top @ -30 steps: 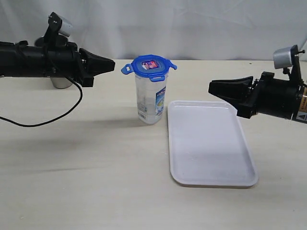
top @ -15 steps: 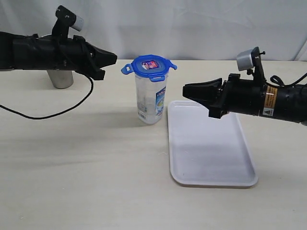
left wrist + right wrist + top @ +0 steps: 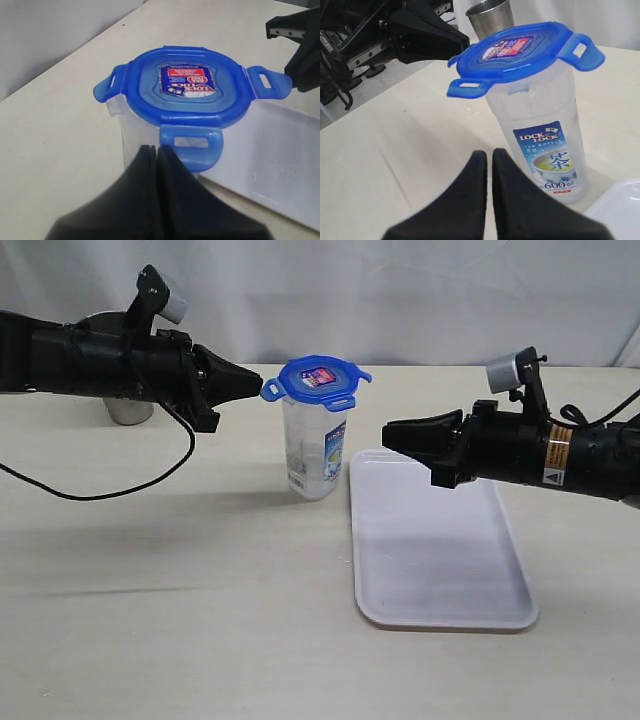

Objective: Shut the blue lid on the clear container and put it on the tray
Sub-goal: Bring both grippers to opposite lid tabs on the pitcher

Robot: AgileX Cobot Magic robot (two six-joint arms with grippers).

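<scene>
Lid and canister stand together near the middle of the table (image 3: 180, 600). The blue lid (image 3: 316, 379) sits on top of the clear container (image 3: 316, 455), which stands upright on the tabletop. The tray (image 3: 440, 560) lies flat to the container's right. The container is off the tray, with its base just beside the tray's far left corner; whether the two touch cannot be told. The lid's four flaps stick outward and are not folded down against the wall. In the right wrist view the lid looks slightly tilted on the rim.

The left gripper (image 3: 256, 390) comes in level from the left, its jaws pressed together and holding nothing. Its tip is at lid height and appears to touch the flap that points toward it. The left wrist view shows the closed tip right at that flap's edge.

The right gripper (image 3: 390, 430) reaches in from the right, also closed and empty. It hangs above the tray's far left corner, lower than the lid and level with the container's upper body. There is an open gap between its tip and the clear wall.

A steel cup (image 3: 127, 412) stands behind the left arm, well apart from the container. A black cable (image 3: 100, 491) loops from that arm down to the table.
</scene>
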